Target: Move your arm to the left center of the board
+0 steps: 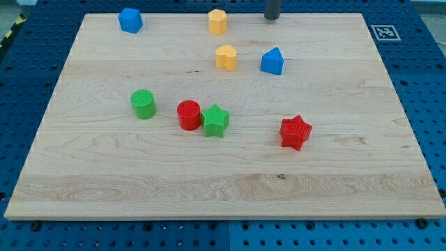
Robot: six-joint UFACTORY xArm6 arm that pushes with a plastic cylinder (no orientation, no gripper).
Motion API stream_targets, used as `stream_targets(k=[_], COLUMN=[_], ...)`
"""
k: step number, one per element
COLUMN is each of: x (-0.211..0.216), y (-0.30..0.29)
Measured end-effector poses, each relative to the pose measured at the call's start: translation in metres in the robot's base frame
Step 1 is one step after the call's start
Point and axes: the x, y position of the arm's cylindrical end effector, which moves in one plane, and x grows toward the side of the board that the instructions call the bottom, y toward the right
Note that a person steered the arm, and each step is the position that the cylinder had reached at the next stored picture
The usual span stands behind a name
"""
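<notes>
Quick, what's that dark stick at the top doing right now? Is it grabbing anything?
My tip: no gripper, just a rod; holds nothing, touches no block, near the view's top edge.

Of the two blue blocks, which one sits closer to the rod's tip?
The blue block right of the lower yellow block, below my tip. The other blue block sits far off at the view's top left.

There is just one camera, set high beyond the view's bottom edge of the pale wooden board surface (223,174) and tilted downward across it toward the view's top. It stands far enough back to take in the entire board, with strips of blue perforated bench (425,84) showing round all its sides.
</notes>
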Motion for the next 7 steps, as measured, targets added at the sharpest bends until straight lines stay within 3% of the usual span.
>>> stream_targets(k=[2,3,5,6,7], x=[0.012,0.05,0.136,0.191,0.221], y=[0.003,0.011,0.092,0.062,-0.013])
